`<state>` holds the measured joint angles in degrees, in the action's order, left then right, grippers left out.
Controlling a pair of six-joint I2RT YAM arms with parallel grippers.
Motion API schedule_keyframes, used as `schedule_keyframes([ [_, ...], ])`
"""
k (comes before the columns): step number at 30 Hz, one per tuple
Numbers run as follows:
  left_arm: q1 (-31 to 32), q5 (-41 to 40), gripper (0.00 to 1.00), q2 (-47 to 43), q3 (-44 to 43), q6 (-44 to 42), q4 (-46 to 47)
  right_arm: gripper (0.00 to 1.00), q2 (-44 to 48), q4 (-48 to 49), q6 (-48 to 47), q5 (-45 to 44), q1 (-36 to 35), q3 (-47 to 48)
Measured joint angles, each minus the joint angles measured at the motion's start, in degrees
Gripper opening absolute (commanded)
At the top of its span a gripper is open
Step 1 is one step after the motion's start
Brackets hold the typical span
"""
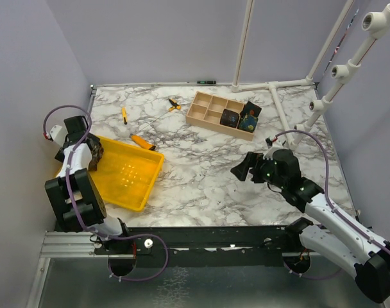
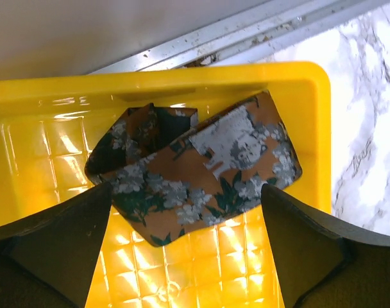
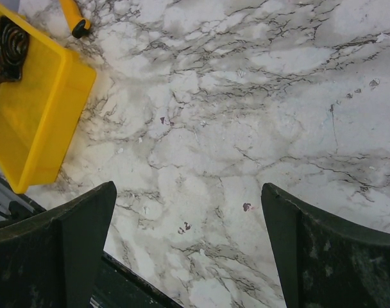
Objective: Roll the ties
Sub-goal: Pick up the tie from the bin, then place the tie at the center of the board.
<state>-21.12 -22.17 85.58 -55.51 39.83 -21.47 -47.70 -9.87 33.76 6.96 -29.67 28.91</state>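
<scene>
Marble table (image 1: 201,179): left gripper (image 2: 186,189) (jaws apart) above tie (image 2: 246,144) in yellow tray (image 2: 304,83).

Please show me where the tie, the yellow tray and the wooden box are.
tie (image 2: 201,173): left wrist view, floral middle.
yellow tray (image 1: 132,179): top external view, bare floor.
wooden box (image 1: 199,113): top external view, empty left compartment.

A tie (image 2: 201,167) lies in the tray (image 1: 134,186) at left; two rolled ties (image 1: 230,118) sit in the box (image 1: 204,108) behind.

arms (image 1: 336,221): black-and-white links | cables (image 1: 67,108): purple loops | jaws: dark wedges
</scene>
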Motion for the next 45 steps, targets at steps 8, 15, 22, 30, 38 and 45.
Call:
schedule_keyframes([
  [8, -3.0, 3.2, 0.83, 6.1, 1.6, 3.7, 5.8, 1.00, 1.3, -0.1, -0.7, 0.0, 0.0, -0.3],
  [15, -3.3, 5.4, 0.35, 8.7, 2.4, 3.8, 10.2, 1.00, 0.8, -0.1, -1.3, -0.1, 0.0, -0.3],
  [22, -3.2, 7.0, 0.00, 6.5, 3.8, 2.1, 11.5, 0.99, -0.2, 0.0, -1.2, -0.1, 0.0, -0.3],
  [30, -1.4, 10.5, 0.00, -13.2, 3.1, 2.9, 7.6, 1.00, -1.6, 0.7, -0.9, 0.0, 0.0, -0.2],
  [38, 19.3, 15.7, 0.00, -27.4, -4.3, 4.0, 12.5, 1.00, -1.7, 0.6, -0.7, 0.0, 0.0, 1.4],
  [45, 46.6, 26.1, 0.13, -26.5, -2.3, 3.5, 21.8, 1.00, 2.9, -4.0, -1.2, -2.2, 0.0, 6.7],
])
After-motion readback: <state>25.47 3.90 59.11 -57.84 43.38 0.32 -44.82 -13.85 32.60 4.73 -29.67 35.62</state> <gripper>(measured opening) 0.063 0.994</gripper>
